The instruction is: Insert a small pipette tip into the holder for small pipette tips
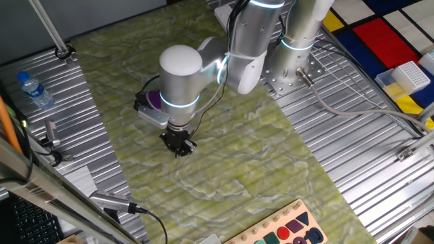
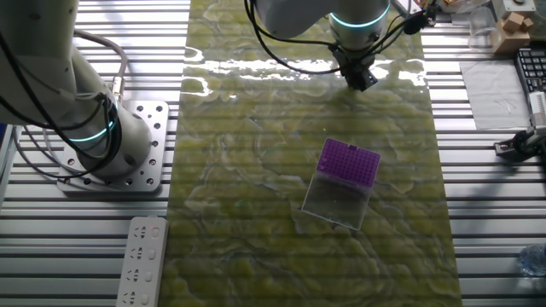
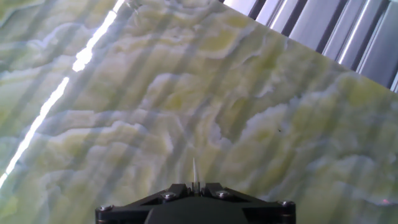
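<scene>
One gripper (image 2: pixel 361 78), jaws pinched on a small pipette tip (image 3: pixel 194 171) pointing down, hovers above the mat, with the purple holder (image 2: pixel 348 162) well apart toward six o'clock in the other fixed view.

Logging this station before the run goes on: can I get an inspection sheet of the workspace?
Surface: green marbled mat on ribbed metal table.
Job's things: purple holder with clear lid beside it; tip pinched in gripper.
Clutter: bottle, power strip, white-grid box, shape board.
Gripper: gripper shut on tip, away from holder.
Cables: black leads along arm.
Surroundings: second arm base.
</scene>
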You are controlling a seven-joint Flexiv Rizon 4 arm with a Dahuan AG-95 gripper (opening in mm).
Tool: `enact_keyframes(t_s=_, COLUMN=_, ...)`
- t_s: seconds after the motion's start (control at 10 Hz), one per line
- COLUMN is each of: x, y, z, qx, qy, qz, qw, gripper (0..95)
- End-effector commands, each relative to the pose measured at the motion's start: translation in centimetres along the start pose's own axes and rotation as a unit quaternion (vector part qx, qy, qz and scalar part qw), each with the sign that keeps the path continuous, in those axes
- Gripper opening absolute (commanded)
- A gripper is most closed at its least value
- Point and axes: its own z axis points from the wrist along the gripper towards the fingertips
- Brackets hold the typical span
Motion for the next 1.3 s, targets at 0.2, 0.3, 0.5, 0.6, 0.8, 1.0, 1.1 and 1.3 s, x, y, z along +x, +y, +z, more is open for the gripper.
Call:
enact_keyframes(t_s=0.2, x=0.6, y=-1.7, z=-2.1, qx=0.008, qy=0.019, qz=-0.037, qw=0.9991, gripper=0.0)
enact_keyframes(t_s=0.3, x=1.0, y=-2.4, z=-2.6, qx=0.016, qy=0.029, qz=-0.060, qw=0.9976, gripper=0.0)
enact_keyframes(t_s=0.5, x=2.0, y=-4.2, z=-3.6, qx=0.021, qy=0.047, qz=-0.096, qw=0.9940, gripper=0.0)
enact_keyframes(t_s=0.6, x=2.6, y=-5.0, z=-4.2, qx=0.021, qy=0.055, qz=-0.106, qw=0.9926, gripper=0.0)
enact_keyframes(t_s=0.8, x=3.9, y=-6.6, z=-5.5, qx=0.035, qy=0.074, qz=-0.135, qw=0.9875, gripper=0.0)
enact_keyframes(t_s=1.0, x=5.3, y=-8.1, z=-7.0, qx=0.046, qy=0.095, qz=-0.165, qw=0.9806, gripper=0.0)
enact_keyframes(t_s=1.1, x=5.8, y=-8.6, z=-7.6, qx=0.052, qy=0.106, qz=-0.179, qw=0.9767, gripper=0.0)
enact_keyframes(t_s=1.3, x=6.6, y=-9.6, z=-8.8, qx=0.059, qy=0.119, qz=-0.202, qw=0.9704, gripper=0.0)
